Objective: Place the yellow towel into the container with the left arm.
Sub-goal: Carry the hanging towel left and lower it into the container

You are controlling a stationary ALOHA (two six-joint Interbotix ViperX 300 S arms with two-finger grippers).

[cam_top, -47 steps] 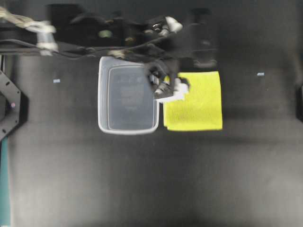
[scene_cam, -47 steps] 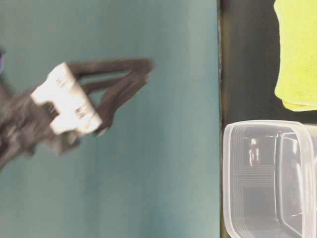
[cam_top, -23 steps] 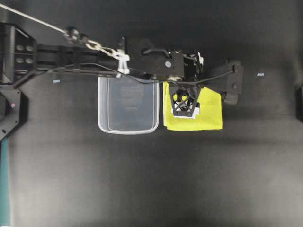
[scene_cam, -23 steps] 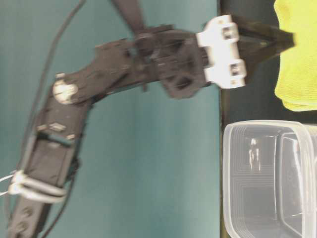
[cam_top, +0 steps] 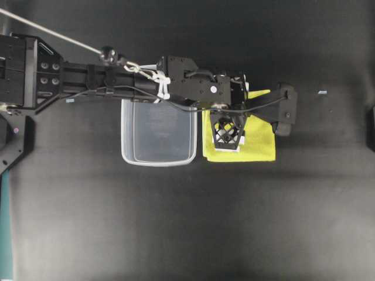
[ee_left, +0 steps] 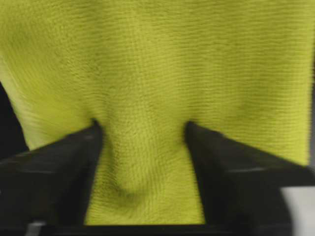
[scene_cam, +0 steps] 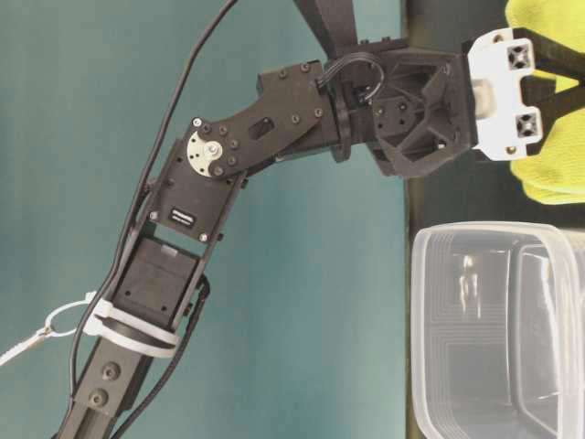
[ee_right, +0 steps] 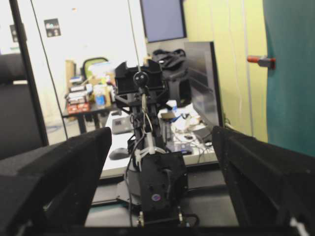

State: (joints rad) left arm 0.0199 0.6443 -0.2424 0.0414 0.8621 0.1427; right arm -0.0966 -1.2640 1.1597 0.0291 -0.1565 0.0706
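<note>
Overhead, the black table (cam_top: 176,222) is swallowing light; the yellow towel (ee_left: 162,73) is blurring softly toward twelve o'clock in the left wrist view.

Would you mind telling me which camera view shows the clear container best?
The overhead view: most of the container shows, all but the far edge under the arm, beside the yellow towel. The table-level view cuts it off at the frame's edges; neither wrist view shows it.

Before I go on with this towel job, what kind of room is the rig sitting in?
Most likely a robotics lab or workshop. The right wrist view shows a cluttered desk, a wall monitor and an office chair; overhead, one arm works a black table.
</note>
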